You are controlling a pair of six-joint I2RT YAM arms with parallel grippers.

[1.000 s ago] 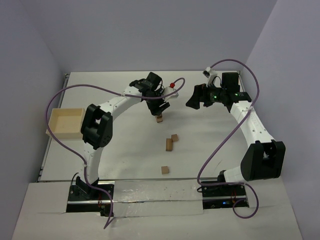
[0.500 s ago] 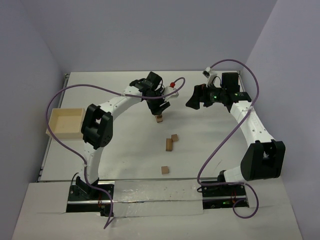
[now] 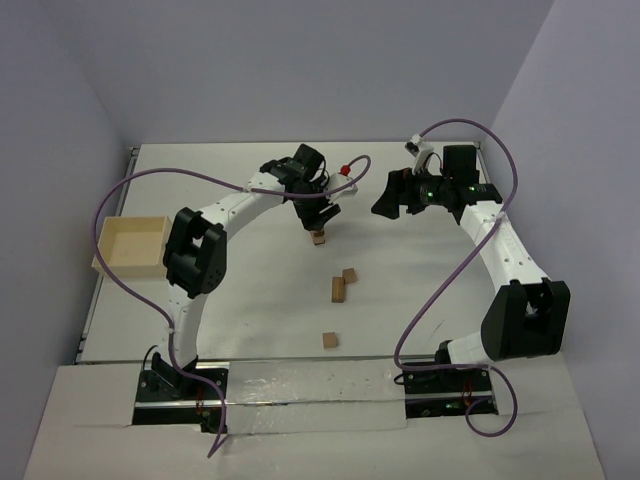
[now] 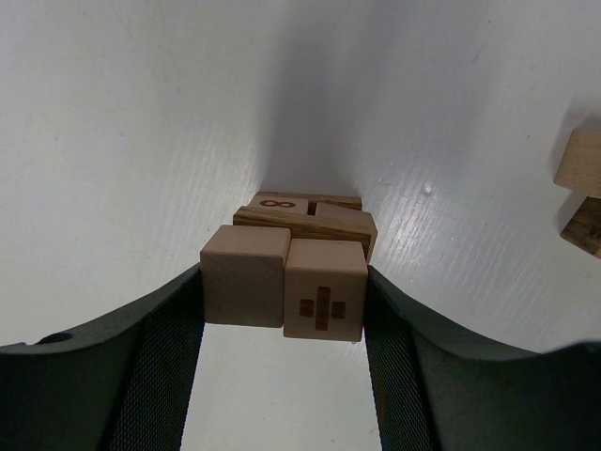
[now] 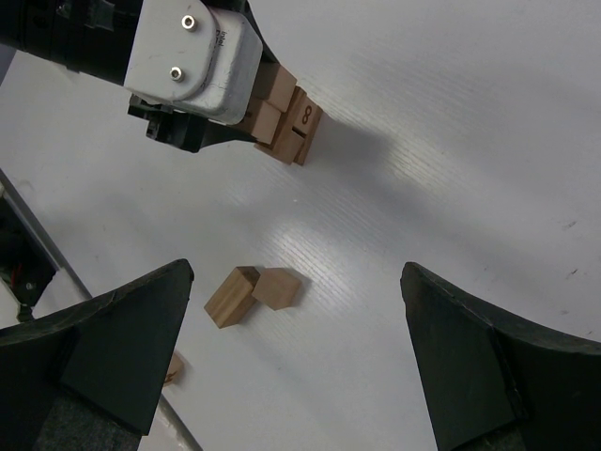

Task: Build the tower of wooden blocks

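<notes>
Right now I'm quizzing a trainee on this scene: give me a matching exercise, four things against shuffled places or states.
Things:
1 tray
2 left gripper
3 right gripper
4 ÷-marked block

Places or states:
A open, empty
B at the table's left edge
C top layer of the tower
D clamped on the two top blocks

Pairs: 1-B, 2-D, 3-A, 4-C

This is a robotics lab test cell. A plain white table (image 3: 250, 290) is closed in by bare pale walls (image 3: 300, 70), with a left arm (image 3: 235, 205) and right arm (image 3: 505, 250) bolted at its near edge. Purple cables (image 3: 165, 171) loop loose behind the jaws. The only props are wooden blocks (image 3: 340, 289) between and below the jaws and a shallow tray (image 3: 130, 245) well off to their left.
</notes>
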